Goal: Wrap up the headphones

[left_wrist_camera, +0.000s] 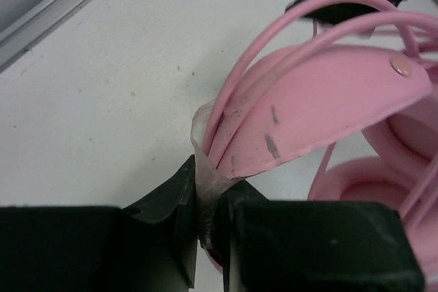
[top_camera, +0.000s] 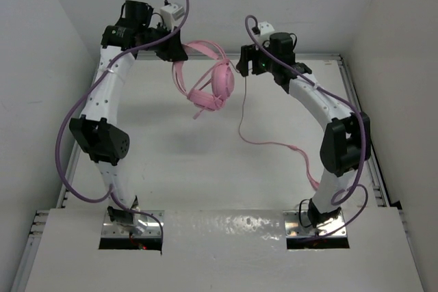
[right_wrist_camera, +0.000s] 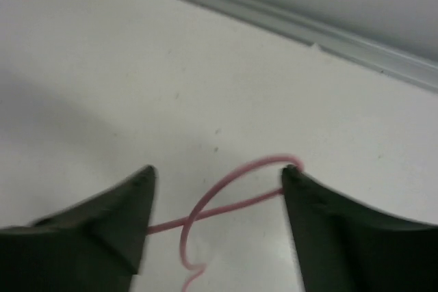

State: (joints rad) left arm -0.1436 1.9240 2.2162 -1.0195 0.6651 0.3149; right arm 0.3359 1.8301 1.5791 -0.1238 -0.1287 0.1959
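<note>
Headphones (top_camera: 217, 81): held at upper centre of the overhead frame, headband (left_wrist_camera: 315, 114) clamped in the left gripper (left_wrist_camera: 205, 213). Right gripper (right_wrist_camera: 217, 182): fingers apart, cord (right_wrist_camera: 226, 200) looped between them, not pinched. Risk: the cord could be missed on closing, or snagged. No brand or writing can be read.

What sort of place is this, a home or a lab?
Likely a robotics lab cell: left arm and right arm bolted at the edge of a white table, plain white walls enclosing it, pink headphones as the workpiece.
</note>
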